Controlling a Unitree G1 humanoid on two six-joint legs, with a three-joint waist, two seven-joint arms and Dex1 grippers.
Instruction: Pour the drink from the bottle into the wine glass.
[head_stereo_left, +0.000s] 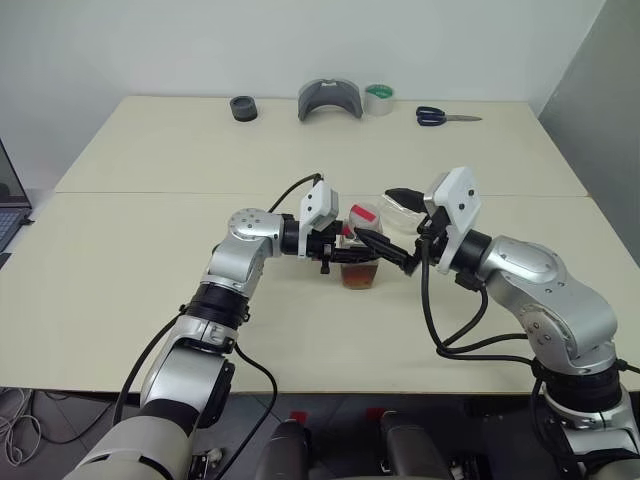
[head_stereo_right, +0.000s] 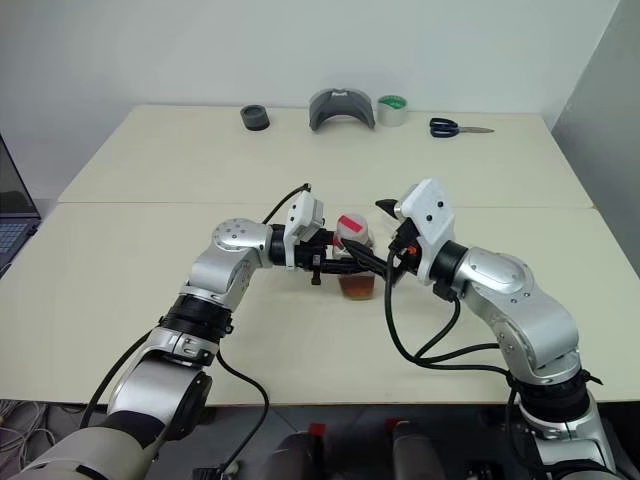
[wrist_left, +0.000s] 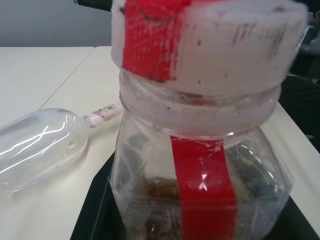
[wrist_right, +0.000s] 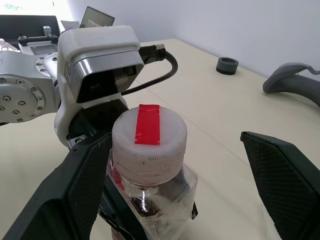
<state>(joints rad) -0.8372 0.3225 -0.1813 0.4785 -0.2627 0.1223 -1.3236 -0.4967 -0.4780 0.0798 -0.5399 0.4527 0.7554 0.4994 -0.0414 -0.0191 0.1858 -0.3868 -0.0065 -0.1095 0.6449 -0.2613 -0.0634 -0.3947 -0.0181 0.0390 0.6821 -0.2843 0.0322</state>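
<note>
Uncapping stage | left gripper (wrist_right: 107, 200) clenched on bottle (wrist_right: 150, 192) | right gripper (wrist_right: 170, 185) spread around cap (wrist_right: 149, 142) | next: close, twist off

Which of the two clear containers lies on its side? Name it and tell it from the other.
The wine glass: its bowl and stem lie flat on the table. The bottle stands upright, capped, with a red strip down it.

Cream table (head_stereo_left: 150, 250), scissors (head_stereo_left: 445, 117), tape roll (head_stereo_left: 379, 99) (far edge)
</note>
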